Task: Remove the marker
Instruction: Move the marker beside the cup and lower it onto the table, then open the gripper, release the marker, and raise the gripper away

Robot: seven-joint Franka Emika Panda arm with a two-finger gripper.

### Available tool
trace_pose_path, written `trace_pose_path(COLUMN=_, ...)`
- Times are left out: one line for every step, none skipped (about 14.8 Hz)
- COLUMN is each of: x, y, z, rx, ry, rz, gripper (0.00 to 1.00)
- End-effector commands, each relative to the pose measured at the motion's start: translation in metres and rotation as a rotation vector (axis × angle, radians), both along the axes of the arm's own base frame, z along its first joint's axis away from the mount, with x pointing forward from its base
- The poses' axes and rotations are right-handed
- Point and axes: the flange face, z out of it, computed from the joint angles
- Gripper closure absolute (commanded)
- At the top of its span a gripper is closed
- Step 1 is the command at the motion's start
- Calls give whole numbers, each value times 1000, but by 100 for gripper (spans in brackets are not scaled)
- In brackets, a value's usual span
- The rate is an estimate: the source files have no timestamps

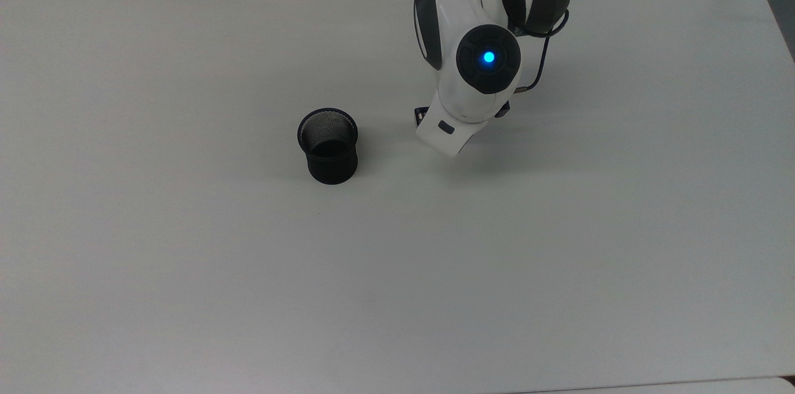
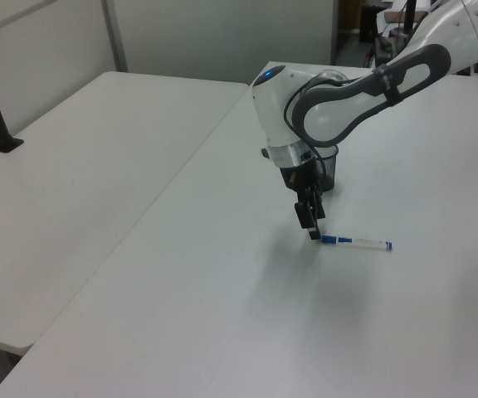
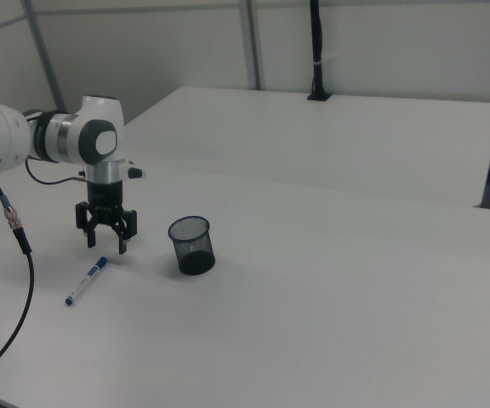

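Observation:
The marker [image 2: 356, 242], white with blue ends, lies flat on the white table [image 2: 222, 315]; in the right view the marker [image 3: 87, 280] points toward the near left. My gripper [image 3: 106, 246] hangs just above its upper end, fingers spread and empty. In the left view the gripper [image 2: 312, 230] is beside the marker's blue cap end. The black mesh cup [image 1: 328, 145] stands upright and empty, apart from the marker, to the gripper's right in the right view [image 3: 192, 245].
The arm's wrist [image 1: 463, 102] looms over the table in the top view's upper middle, with a black cable [image 1: 539, 68] trailing from it. A second white table [image 2: 73, 166] adjoins on the left view's left. A black post [image 3: 316, 51] stands at the back of the right view.

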Motion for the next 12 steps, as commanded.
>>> trace_pose_path(x=3, y=-11, z=67, rx=-42, ry=-130, rz=-30, gripper=0)
trace_pose_path(x=3, y=-21, z=88, rx=-52, ry=-160, rz=-35, gripper=0)
trace_pose_path(x=2, y=-32, z=109, rx=-52, ry=-186, rz=-52, gripper=0)
trace_pose_path(x=2, y=-51, z=130, rx=-53, ry=-205, rz=-98, gripper=0)
trace_pose_path(x=-1, y=-70, z=153, rx=-54, ry=-221, rz=-148, gripper=0)
trace_pose_path(x=-7, y=-89, z=179, rx=-53, ry=-228, rz=-183, gripper=0)
trace_pose_path(x=-17, y=-104, z=202, rx=-52, ry=-230, rz=-197, gripper=0)
trace_pose_path(x=-30, y=-130, z=234, rx=-46, ry=-246, rz=-232, gripper=0)
trace_pose_path(x=-37, y=-146, z=247, rx=-46, ry=-250, rz=-254, gripper=0)
trace_pose_path(x=-43, y=-158, z=256, rx=-48, ry=-245, rz=-268, gripper=0)
trace_pose_path(x=-51, y=-168, z=261, rx=-50, ry=-233, rz=-271, gripper=0)
trace_pose_path(x=-59, y=-176, z=264, rx=-46, ry=-224, rz=-262, gripper=0)
